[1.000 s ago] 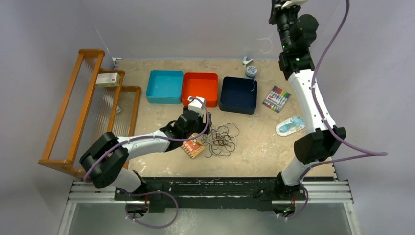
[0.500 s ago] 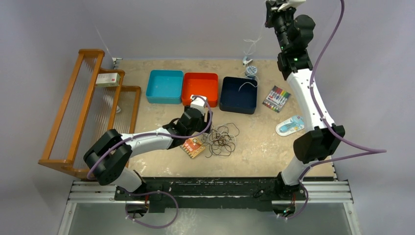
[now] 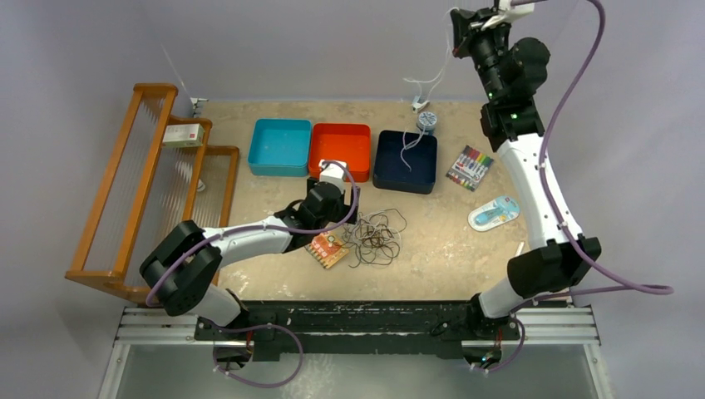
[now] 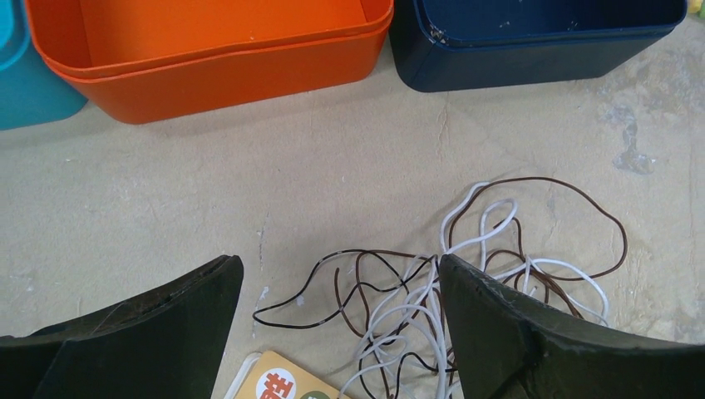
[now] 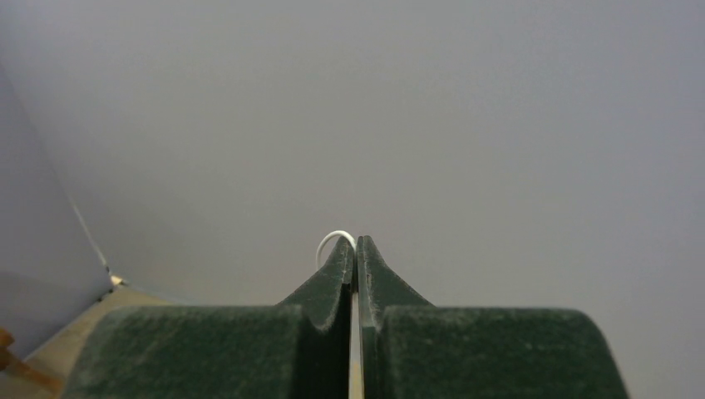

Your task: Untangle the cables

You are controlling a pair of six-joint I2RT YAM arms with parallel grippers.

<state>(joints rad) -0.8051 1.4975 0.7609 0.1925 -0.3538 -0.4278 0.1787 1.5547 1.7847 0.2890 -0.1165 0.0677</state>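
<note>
While the right gripper pinches a white cable before grey walls, the left gripper, spread, seemingly clears tangled cables on mottled beige tabletop.

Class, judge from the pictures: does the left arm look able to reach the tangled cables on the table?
Probably yes. The left gripper hangs open just above the edge of the tangled cables, with nothing between them. The colourful card lies beside them.
</note>
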